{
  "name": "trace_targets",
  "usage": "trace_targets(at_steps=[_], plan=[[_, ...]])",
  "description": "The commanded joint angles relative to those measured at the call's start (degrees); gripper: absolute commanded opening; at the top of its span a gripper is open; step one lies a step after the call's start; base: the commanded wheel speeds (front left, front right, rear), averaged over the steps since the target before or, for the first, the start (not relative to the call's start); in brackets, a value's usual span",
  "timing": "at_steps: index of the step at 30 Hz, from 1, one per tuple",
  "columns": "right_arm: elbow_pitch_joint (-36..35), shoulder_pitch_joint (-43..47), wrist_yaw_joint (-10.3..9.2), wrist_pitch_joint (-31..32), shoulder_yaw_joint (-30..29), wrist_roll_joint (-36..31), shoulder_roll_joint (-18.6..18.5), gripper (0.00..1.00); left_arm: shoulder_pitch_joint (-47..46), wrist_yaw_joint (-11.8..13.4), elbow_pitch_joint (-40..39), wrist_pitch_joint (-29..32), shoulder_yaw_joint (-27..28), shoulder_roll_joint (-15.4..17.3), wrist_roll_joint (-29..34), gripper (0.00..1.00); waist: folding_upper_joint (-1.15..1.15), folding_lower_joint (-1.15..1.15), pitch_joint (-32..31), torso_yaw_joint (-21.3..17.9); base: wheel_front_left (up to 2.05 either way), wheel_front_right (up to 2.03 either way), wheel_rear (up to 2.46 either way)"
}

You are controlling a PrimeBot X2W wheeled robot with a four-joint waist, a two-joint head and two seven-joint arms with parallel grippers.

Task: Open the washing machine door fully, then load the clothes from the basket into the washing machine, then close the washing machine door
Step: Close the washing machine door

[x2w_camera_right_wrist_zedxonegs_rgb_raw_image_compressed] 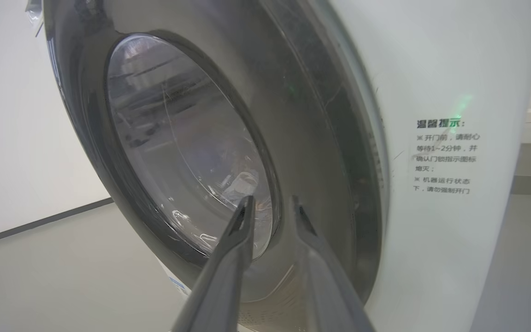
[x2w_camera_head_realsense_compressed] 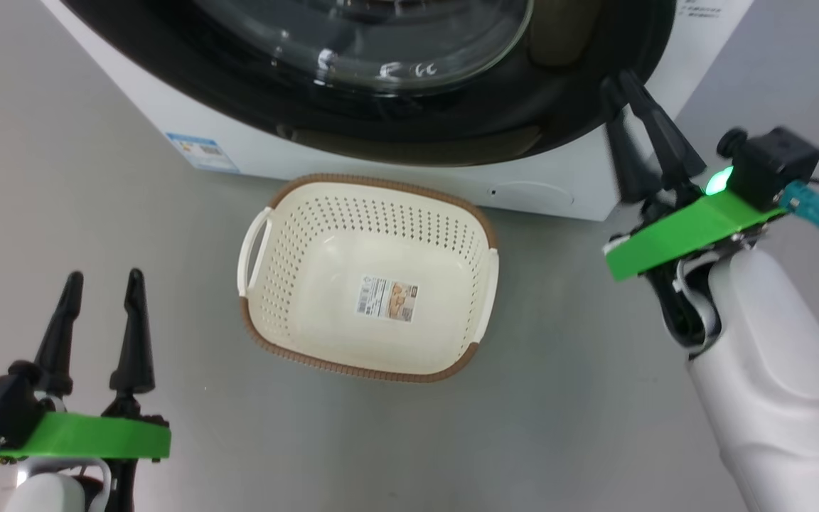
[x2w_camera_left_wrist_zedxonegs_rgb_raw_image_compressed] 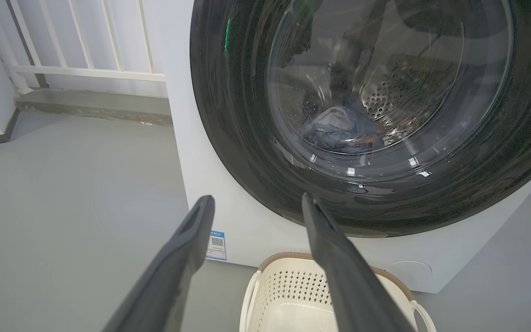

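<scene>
Between my left fingers [x2w_camera_head_realsense_compressed: 131,288] and my right fingers [x2w_camera_head_realsense_compressed: 623,89], on the grey floor [x2w_camera_head_realsense_compressed: 97,178], stands the basket [x2w_camera_head_realsense_compressed: 296,235], well apart from both, with the label sticker [x2w_camera_head_realsense_compressed: 388,299] showing bare on its bottom. My left fingers are spread wide and hold nothing. They point toward the washing machine [x2w_camera_head_realsense_compressed: 310,153], and in the left wrist view the blue label sticker [x2w_camera_left_wrist_zedxonegs_rgb_raw_image_compressed: 217,245] shows between them. Beyond their tips the washing machine door [x2w_camera_left_wrist_zedxonegs_rgb_raw_image_compressed: 228,138] lies flat against the white front, and through its glass bowl [x2w_camera_left_wrist_zedxonegs_rgb_raw_image_compressed: 385,69] I see the clothes [x2w_camera_left_wrist_zedxonegs_rgb_raw_image_compressed: 339,131] low in the steel drum [x2w_camera_left_wrist_zedxonegs_rgb_raw_image_compressed: 385,99]. My right fingers stand only a little apart, with nothing between them. Their tips are at the right edge of the door's black rim; whether they touch it, I cannot tell. Near the right fingers, on their left side and low on the white front, is the round flap [x2w_camera_head_realsense_compressed: 534,193].
</scene>
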Motion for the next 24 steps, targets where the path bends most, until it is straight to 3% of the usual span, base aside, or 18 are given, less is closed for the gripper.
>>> trace_targets(at_steps=[1, 9, 24], plan=[[-1.78, 1.56, -0.14, -0.27, 1.45, 0.94, 0.6, 1.0, 0.79, -0.17, -0.81, -0.46, 2.29, 2.29, 0.03, 1.0, 0.0, 0.0, -1.74, -1.14, 0.0, 0.0, 0.0], [-2.66, 9.87, -0.14, -0.27, 3.2, 3.19, -1.52, 1.0, 2.67, -0.17, 0.37, -0.46, 1.11, 4.55, -0.84, 1.0, 0.0, 0.0, -6.41, -3.73, 0.0, 0.0, 0.0], [-4.25, 22.99, -0.14, -0.27, 1.06, 4.65, -4.21, 1.0, 7.77, -0.17, 2.99, -0.46, 2.11, 5.11, -1.31, 1.0, 0.0, 0.0, -13.21, -8.4, 0.0, 0.0, 0.0]])
